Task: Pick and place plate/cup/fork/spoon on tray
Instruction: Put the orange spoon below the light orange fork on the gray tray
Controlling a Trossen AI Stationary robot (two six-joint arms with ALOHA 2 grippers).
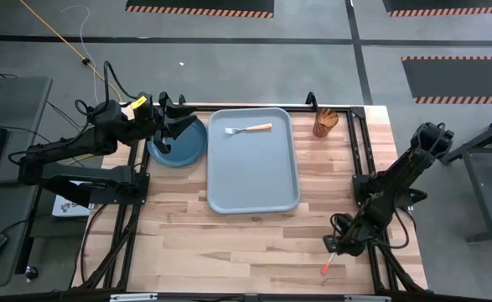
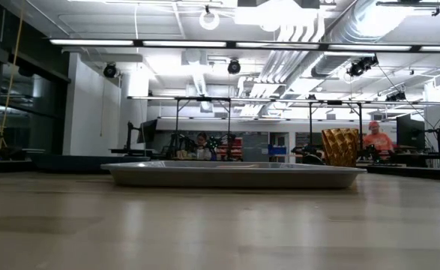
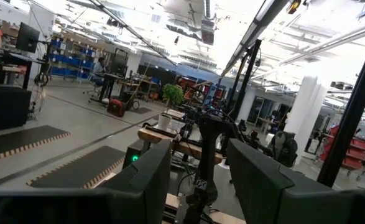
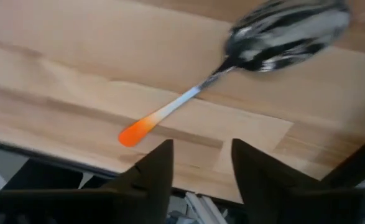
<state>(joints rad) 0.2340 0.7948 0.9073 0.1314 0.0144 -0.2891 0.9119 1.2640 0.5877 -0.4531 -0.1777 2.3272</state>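
The grey-blue tray [image 1: 253,159] lies mid-table with the fork [image 1: 248,129] flat on its far end. It also shows in the low view [image 2: 234,174]. The amber cup [image 1: 325,122] stands upright on the table right of the tray and shows in the low view [image 2: 340,147]. The teal plate [image 1: 183,147] lies flat left of the tray. My left gripper [image 1: 177,126] hovers over the plate's far part, open [image 3: 198,186] and empty. The spoon [image 4: 232,68] lies flat on the table near the front right edge. My right gripper [image 4: 201,168] is open above it, near its orange handle tip [image 4: 132,132].
Black frame rails run along the table's left and right sides [image 1: 365,168]. The table's near edge lies right beside the spoon [image 1: 328,267]. Bare wood [image 1: 229,243] lies between the tray and the near edge.
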